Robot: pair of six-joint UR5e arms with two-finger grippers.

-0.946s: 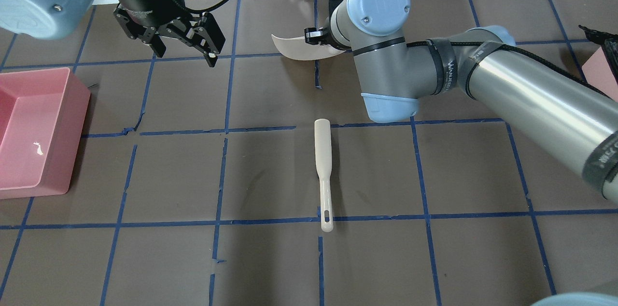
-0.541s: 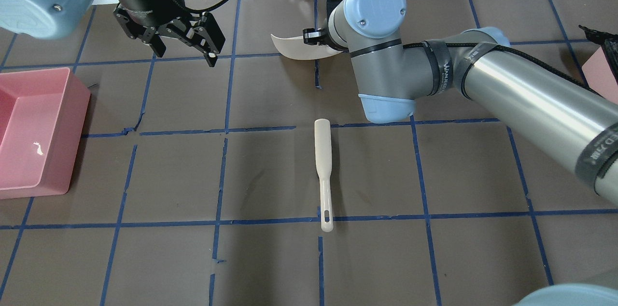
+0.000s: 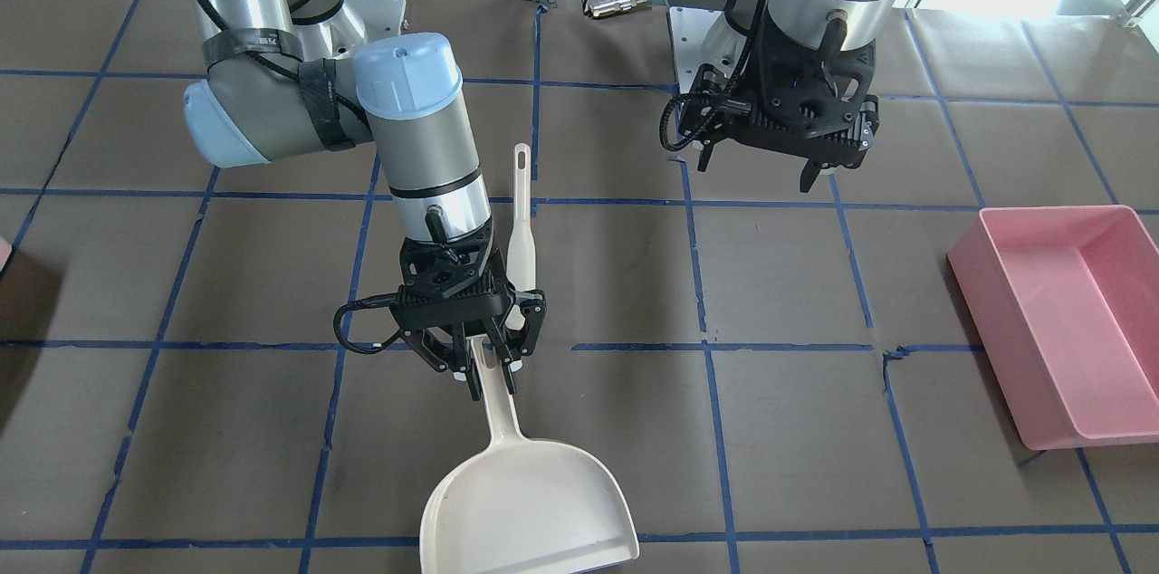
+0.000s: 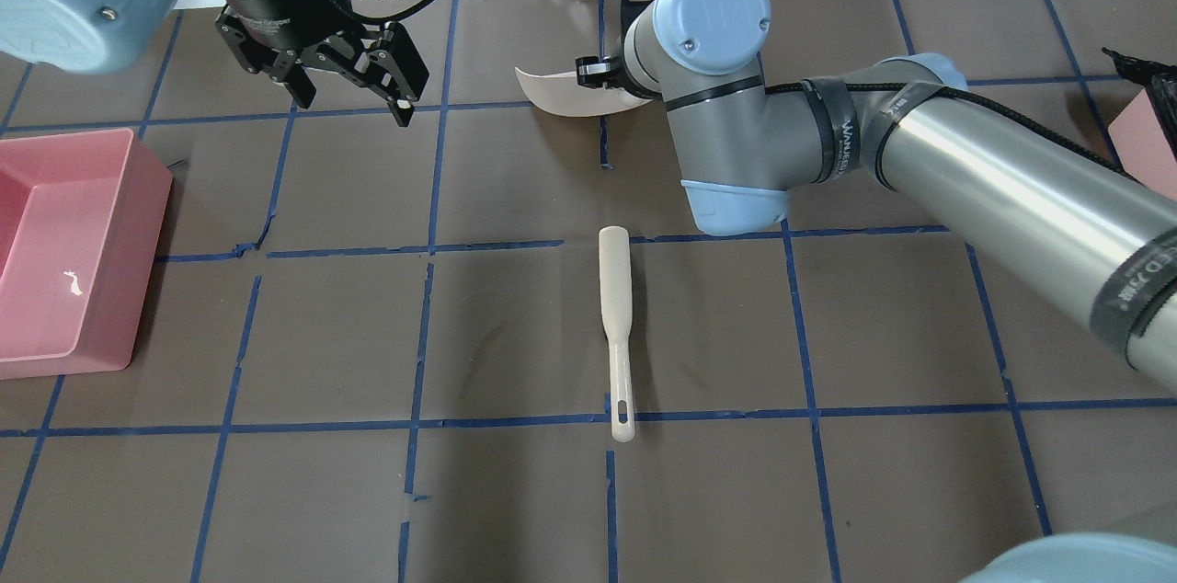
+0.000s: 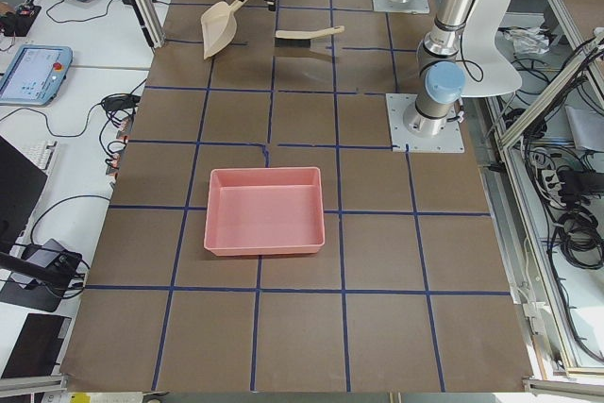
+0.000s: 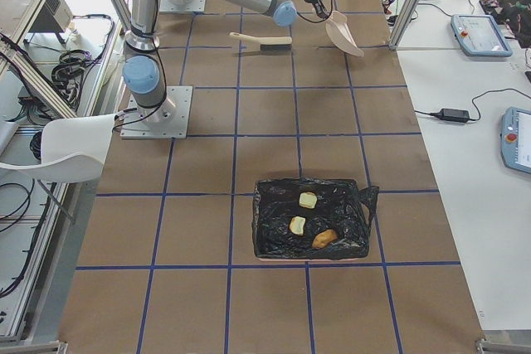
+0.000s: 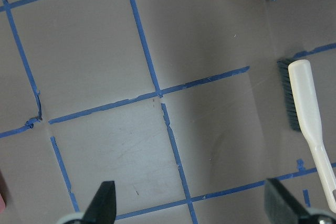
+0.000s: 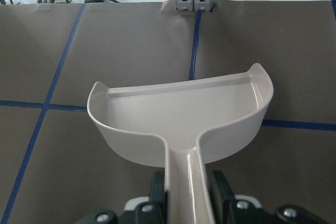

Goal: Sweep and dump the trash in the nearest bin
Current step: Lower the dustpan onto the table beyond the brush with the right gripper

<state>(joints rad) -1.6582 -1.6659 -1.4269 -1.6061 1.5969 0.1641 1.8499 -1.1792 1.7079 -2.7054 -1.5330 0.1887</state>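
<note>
R arm [image 4: 919, 151] w/ dustpan [image 3: 530, 502] nudged left; black-lined bin [image 6: 264, 221] holds 3 trash lumps [image 6: 297, 225].

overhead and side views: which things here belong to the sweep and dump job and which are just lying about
Part of the job:
- dustpan, clamped in the right gripper
- brush, lying loose
- trash lumps, already inside the black-lined bin
- pink bin
- left gripper, open, holding nothing

Just lying about:
- teach pendants
- power adapter
- white chair
</note>
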